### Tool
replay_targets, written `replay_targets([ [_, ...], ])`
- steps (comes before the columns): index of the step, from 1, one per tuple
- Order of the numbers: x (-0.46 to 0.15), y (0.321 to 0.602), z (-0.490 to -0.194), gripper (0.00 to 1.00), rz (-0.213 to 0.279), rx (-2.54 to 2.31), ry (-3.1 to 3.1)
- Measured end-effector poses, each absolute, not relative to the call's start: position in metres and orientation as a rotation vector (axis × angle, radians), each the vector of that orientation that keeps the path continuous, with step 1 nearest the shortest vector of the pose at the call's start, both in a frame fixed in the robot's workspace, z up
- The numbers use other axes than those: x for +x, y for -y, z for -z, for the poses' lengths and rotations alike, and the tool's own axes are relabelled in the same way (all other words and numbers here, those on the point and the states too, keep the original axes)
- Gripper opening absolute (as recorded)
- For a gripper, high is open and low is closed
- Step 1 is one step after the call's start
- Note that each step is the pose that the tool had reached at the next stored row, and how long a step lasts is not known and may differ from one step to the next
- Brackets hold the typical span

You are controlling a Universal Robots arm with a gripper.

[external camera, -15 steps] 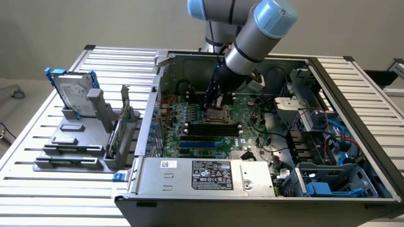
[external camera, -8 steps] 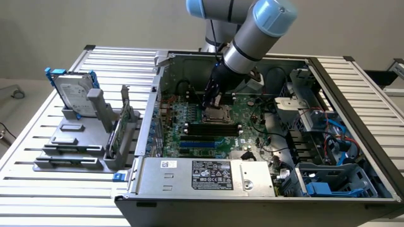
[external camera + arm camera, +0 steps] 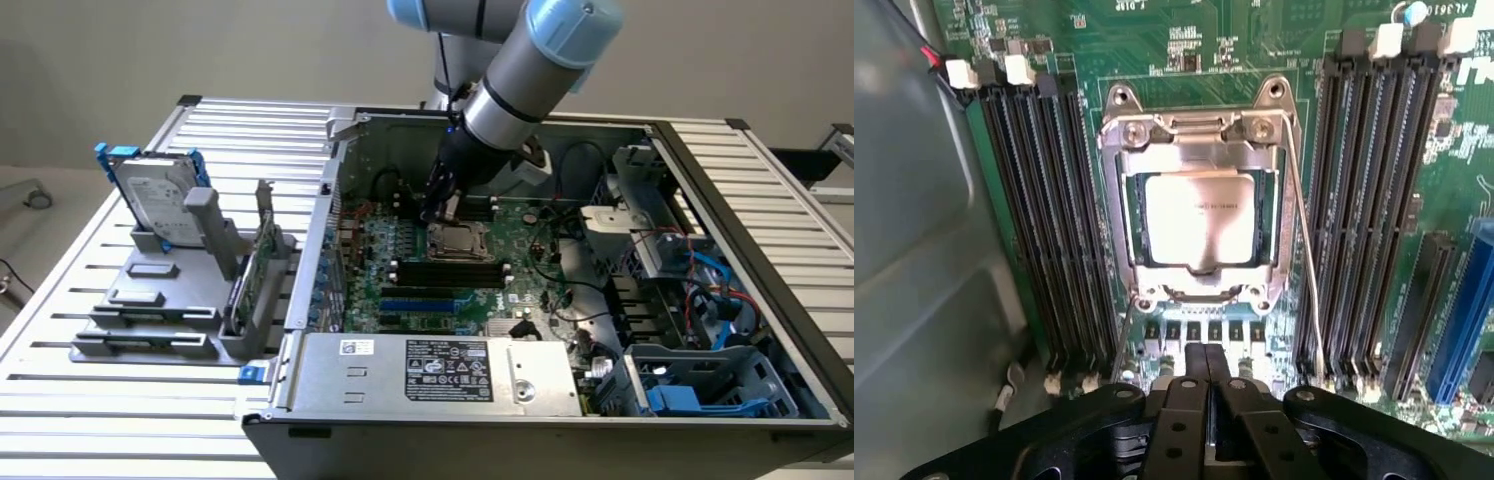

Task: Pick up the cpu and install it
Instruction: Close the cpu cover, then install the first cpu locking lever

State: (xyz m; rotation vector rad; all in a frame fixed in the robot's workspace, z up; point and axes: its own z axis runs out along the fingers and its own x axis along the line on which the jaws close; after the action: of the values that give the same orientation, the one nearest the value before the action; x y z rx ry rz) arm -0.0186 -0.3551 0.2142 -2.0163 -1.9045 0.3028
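Two fingers (image 3: 1189, 400), pressed flat against each other with nothing between them: the gripper (image 3: 1206, 352) is clenched and empty, hovering just beside one edge of the socket frame (image 3: 1116, 200). And there is the cpu (image 3: 1199, 218), seated inside that frame, silver lid up and glaring under the light, with the metal rim lapping its edges all round. Whether the wire levers alongside are latched cannot be told. Rows of black memory slots (image 3: 1044, 200) flank the socket on both sides of the green motherboard (image 3: 1184, 40).

Out to the exterior view: the arm (image 3: 514, 85) comes down from the top centre of the frame into the open computer case (image 3: 534, 440), its tip just above the chip at the middle of the picture. Upper left, well apart, the hard drive (image 3: 147, 190) stands in its rack (image 3: 147, 300).

As for the chip itself, by its look it is light, thin and stiff. The lid is smooth and likely slippery, the underside probably delicate. The safe hold would be on two opposite side edges, never the faces, and with the rim over it little edge is exposed.
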Motion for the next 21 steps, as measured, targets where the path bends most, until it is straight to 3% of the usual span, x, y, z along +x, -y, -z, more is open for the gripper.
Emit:
replay_targets([
  [8, -0.034, 0.357, -0.231, 0.11, -0.293, -2.011, 1.901],
  [21, -0.04, 0.358, -0.233, 0.11, -0.293, -2.011, 1.901],
])
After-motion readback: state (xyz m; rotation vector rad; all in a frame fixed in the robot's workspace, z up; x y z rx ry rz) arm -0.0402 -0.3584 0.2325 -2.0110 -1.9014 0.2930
